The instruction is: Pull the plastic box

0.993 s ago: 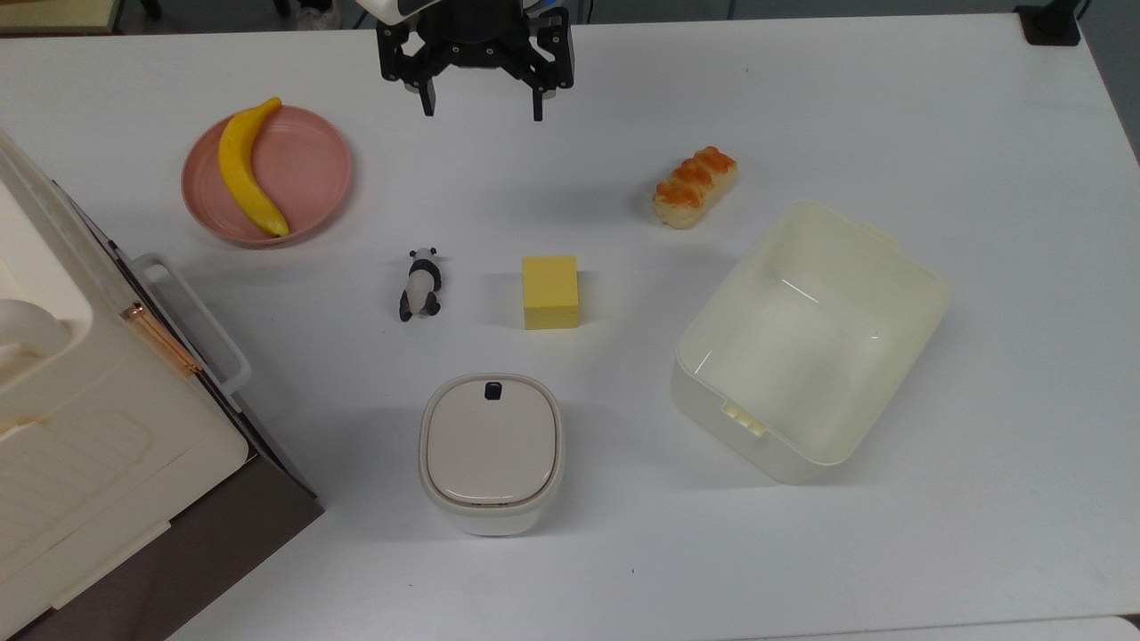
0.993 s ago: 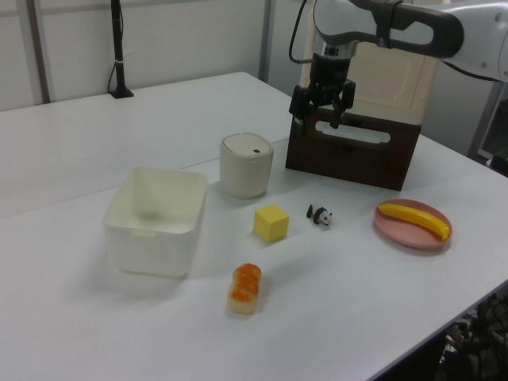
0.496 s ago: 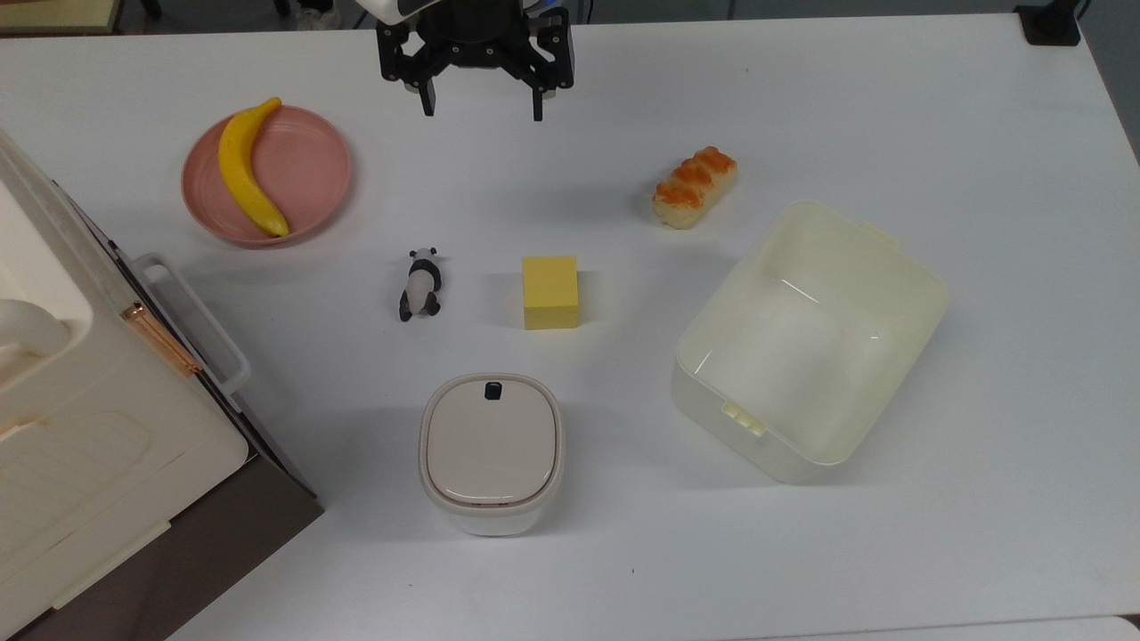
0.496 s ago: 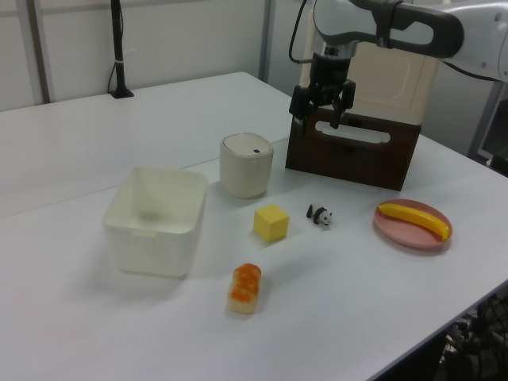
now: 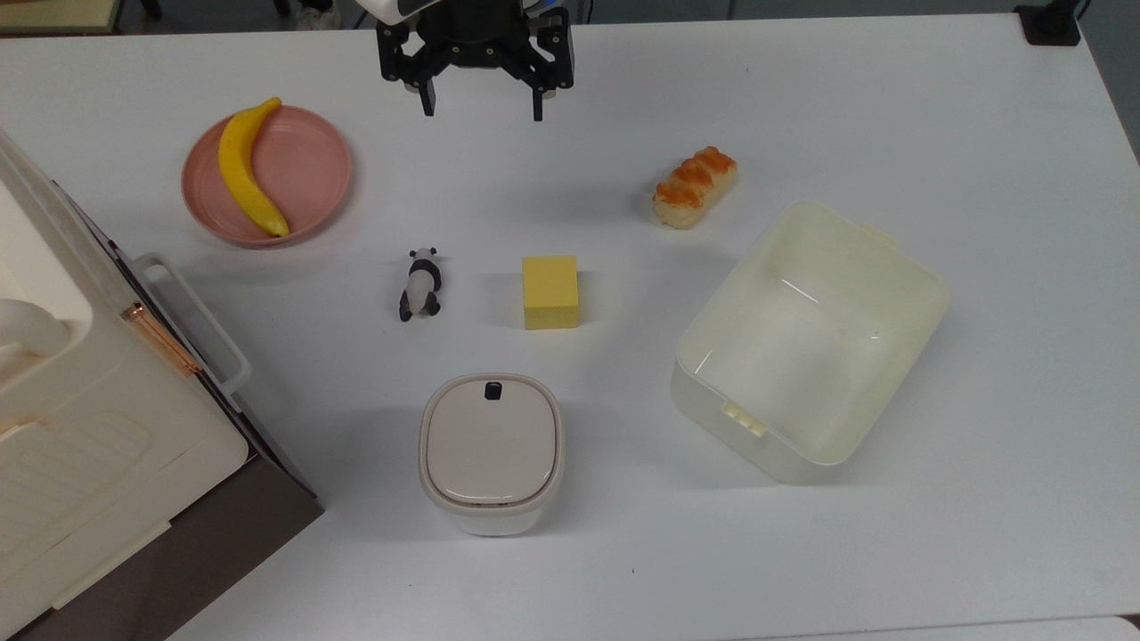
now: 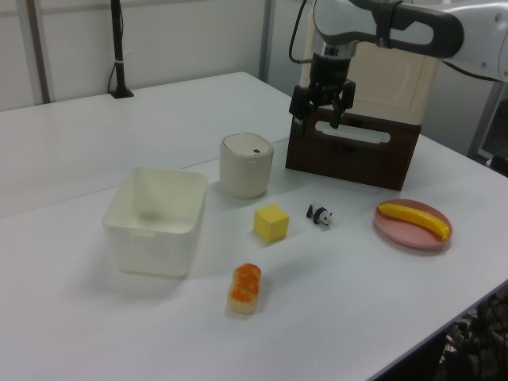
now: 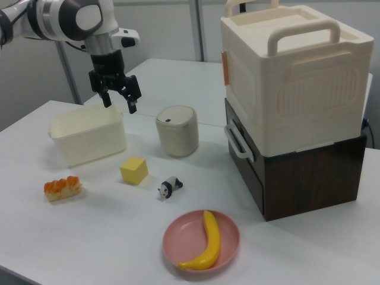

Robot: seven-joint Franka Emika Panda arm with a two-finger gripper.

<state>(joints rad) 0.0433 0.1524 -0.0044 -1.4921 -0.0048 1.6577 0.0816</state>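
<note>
Banana on pink plate, toy panda, yellow block, bread roll, lidded container, cream case on dark box

The gripper hangs in the air with its black fingers spread, pointing down. Well away from it sits the plastic box. To its right in the right view stands the lidded container; lower lies the yellow block.

Banana on plate — panda beside cube.
</note>
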